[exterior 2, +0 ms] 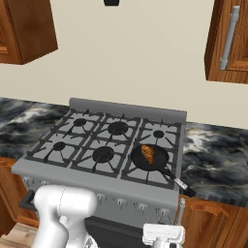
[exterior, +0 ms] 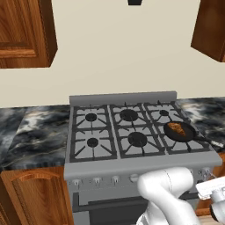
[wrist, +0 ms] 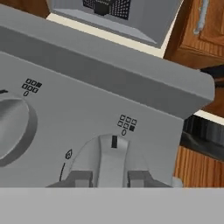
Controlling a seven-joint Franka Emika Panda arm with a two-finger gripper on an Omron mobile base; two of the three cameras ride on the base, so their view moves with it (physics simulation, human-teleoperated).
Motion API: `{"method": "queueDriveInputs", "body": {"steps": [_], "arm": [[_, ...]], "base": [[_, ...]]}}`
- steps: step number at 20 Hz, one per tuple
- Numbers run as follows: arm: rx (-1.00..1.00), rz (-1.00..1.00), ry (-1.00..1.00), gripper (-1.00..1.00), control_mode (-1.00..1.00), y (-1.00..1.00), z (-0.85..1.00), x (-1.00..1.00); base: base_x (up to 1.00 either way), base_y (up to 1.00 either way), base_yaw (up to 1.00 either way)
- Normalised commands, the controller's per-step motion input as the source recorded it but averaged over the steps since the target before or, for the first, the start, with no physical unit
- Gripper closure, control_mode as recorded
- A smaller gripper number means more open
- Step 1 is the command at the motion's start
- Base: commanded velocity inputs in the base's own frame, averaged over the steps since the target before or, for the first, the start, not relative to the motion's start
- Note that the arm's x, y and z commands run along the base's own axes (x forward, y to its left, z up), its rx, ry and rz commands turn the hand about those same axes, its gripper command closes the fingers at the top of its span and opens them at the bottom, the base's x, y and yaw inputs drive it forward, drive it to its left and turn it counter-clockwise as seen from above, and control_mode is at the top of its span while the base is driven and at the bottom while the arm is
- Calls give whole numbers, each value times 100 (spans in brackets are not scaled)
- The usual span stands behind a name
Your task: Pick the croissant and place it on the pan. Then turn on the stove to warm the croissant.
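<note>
The gripper [wrist: 109, 178] was clamped on the stove's [exterior: 132, 169] far-right knob [wrist: 113, 159]; the croissant [exterior: 177, 128] lay in the pan [exterior: 190, 135].

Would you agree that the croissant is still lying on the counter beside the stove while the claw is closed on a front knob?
Not quite: the croissant already lies in the pan on the stove, as the right base view shows. The claw is indeed closed on a front knob.
</note>
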Motion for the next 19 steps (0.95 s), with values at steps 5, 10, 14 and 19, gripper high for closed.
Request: {"method": "queueDriveInputs", "body": {"steps": [5,10,14,19], "arm": [[-60,0,-31,100,-100,3,0,8],[-72,0,-27,100,-100,7,0,11],[-78,0,-20,100,-100,14,0,19],[-81,0,-20,100,-100,19,0,21]], "base": [[0,0,0],[0,0,0],[0,0,0],[0,0,0]]}}
